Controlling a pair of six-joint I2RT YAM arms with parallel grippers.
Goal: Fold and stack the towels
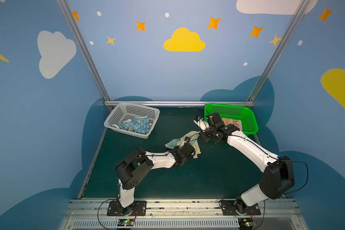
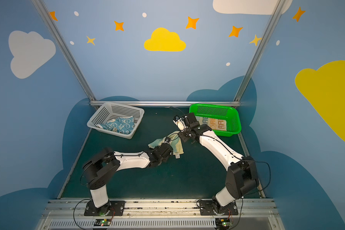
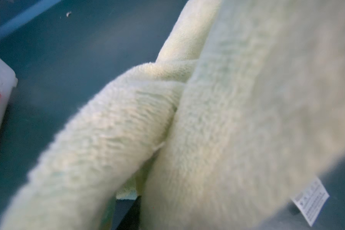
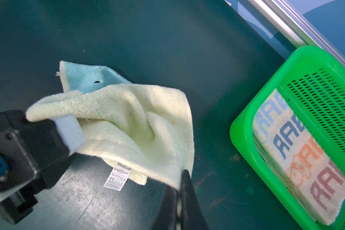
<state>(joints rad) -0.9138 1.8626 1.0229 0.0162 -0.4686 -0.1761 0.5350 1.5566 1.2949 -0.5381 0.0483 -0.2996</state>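
A pale yellow towel [image 1: 197,148] [image 2: 180,147] with a teal border hangs crumpled just above the dark green mat, between my two grippers. My right gripper [image 4: 182,175] [image 1: 200,132] is shut on one of its corners. My left gripper [image 1: 188,143] is at the opposite edge; the cloth wraps around one white finger [image 4: 70,133] and hides the other. In the left wrist view the yellow towel [image 3: 227,119] fills the picture and covers the jaws. A blue-and-cream rabbit towel [image 1: 135,125] lies bunched in the white basket. A folded striped "RABBIT" towel [image 4: 299,155] [image 1: 233,122] lies in the green basket.
The white basket [image 1: 118,115] stands at the back left and the green basket [image 1: 251,123] [image 4: 247,111] at the back right, close behind my right wrist. A metal rail [image 1: 177,103] bounds the mat's far edge. The yellow towel's care label [image 4: 119,177] dangles beneath it.
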